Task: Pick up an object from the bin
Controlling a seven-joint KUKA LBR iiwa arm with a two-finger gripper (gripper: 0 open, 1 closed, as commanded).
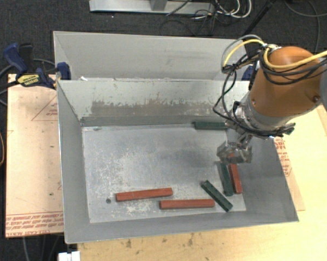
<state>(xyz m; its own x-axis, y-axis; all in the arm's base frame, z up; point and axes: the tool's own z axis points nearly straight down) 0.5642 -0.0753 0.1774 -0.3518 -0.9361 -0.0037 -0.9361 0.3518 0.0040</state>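
Grey metal bin (152, 107), floor mostly bare; contents are a few flat sticks. The gripper (235, 154) hangs low in the right half of the bin, below the orange wrist cover (285, 80). Whether it stands spread or closed cannot be told from this angle, as the wrist body hides the tip.

Directly under and just in front of it lie a dark green stick (226, 181) and a red-brown stick (237, 179), side by side and touching along their length, both pointing towards the near wall. The gripper appears to sit over their far ends. A second green stick (216, 196) lies slantwise just beside them, nearly touching the first one's near end. Two longer red-brown bars (144, 194) (186, 204) lie well apart to the left; another green stick (209, 125) rests against the back wall.

Assessment: the step in hand is the descent onto the paired sticks.

- Close across the narrow width, not along the length.
- The pair touches, so either take both together or centre on one and expect the other to drag.
- Grip nearer the middle of the stick, or it is likely to tip on lifting.
- Keep clear of the right wall.
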